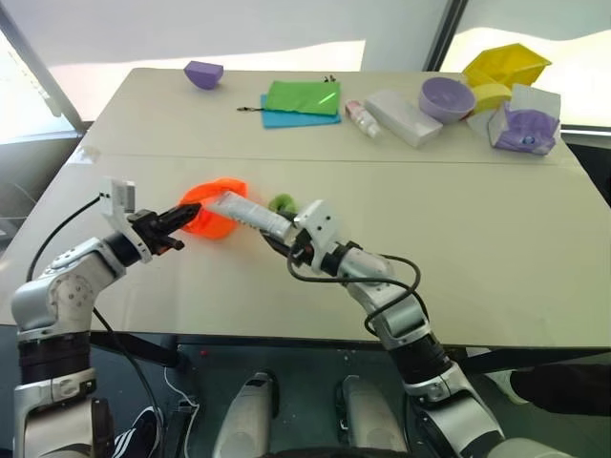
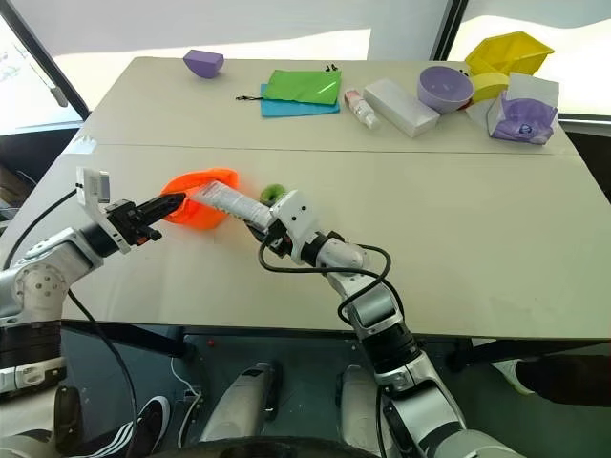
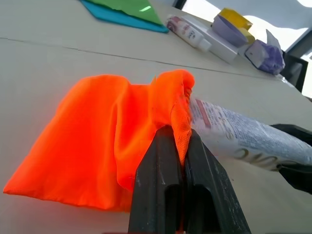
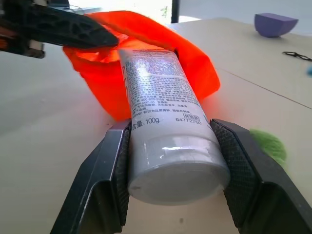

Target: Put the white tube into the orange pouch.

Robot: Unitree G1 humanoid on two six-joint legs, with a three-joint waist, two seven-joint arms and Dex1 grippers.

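Lab-type test space. Plain beige table under pale tent-like wall with dark poles. Assorted test props grouped at 12 to 2 o'clock: purple bowls, yellow bin, white box, flat pouches.

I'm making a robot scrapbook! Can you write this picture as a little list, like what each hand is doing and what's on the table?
left gripper: shut on the rim of the orange pouch, holding its mouth up
right gripper: shut on the white tube near its cap
tube end: the flat end is at the pouch mouth, most of the tube outside
green pom-pom: on the table, beside the tube
far side of table: green pouch on a blue pouch, small bottle, white box, purple bowl
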